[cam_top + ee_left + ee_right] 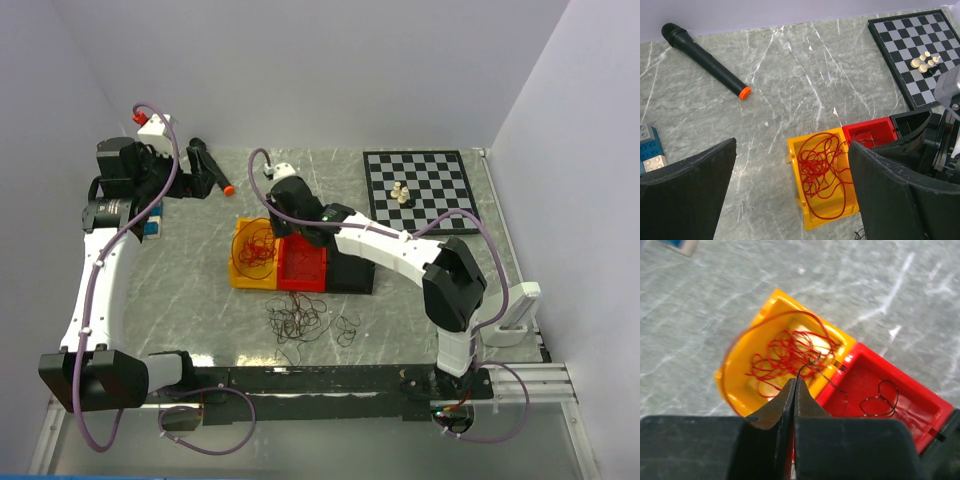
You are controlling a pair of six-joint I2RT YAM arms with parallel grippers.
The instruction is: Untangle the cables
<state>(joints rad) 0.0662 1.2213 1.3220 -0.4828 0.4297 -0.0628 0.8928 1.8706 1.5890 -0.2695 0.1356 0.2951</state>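
A yellow bin [237, 270] holds a bundle of red cables [253, 247]; they also show in the left wrist view [821, 172] and the right wrist view [785, 352]. A red bin [302, 266] beside it holds a thin black cable [880, 399]. My right gripper [795, 384] is shut on a black cable [810, 367] above the edge between the two bins. A tangle of dark cables [300, 320] lies on the table in front of the bins. My left gripper [790, 195] is open and empty, high at the far left.
A black bin [350, 272] adjoins the red one. A black microphone [208, 168] with an orange tip lies at the back. A chessboard [420, 178] with several pieces sits back right. Toy bricks [649, 150] lie at the left.
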